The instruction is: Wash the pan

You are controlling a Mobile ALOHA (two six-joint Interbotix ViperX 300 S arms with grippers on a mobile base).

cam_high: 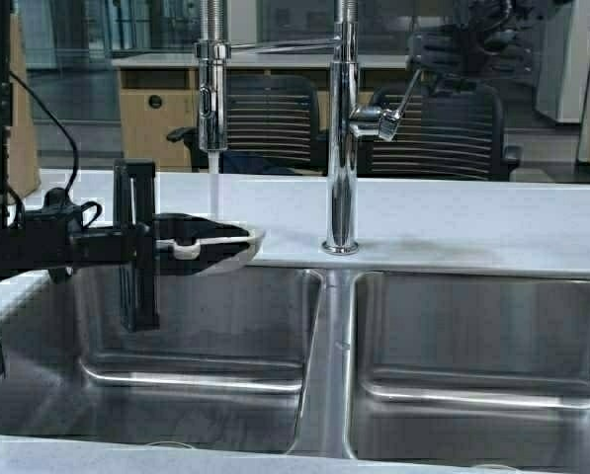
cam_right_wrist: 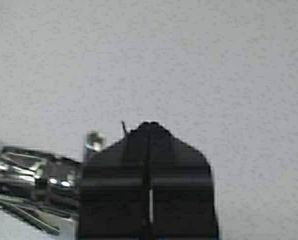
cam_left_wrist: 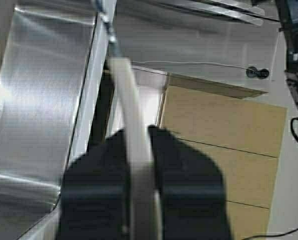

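Over the left steel sink basin (cam_high: 191, 326), small round cream frying pan (cam_high: 220, 245) held level under thin water stream (cam_high: 214, 188) from the chrome pull-down faucet spout (cam_high: 211, 94). Left gripper (cam_high: 151, 242) clamped on its pale handle (cam_left_wrist: 134, 150), coming from the left. Right gripper (cam_right_wrist: 149, 155) pressed together on nothing, raised at far right against a plain white surface (cam_right_wrist: 188, 60).

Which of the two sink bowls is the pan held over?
The left basin. The left end effector holds the pan above it, under running water; the right basin has nothing over it.
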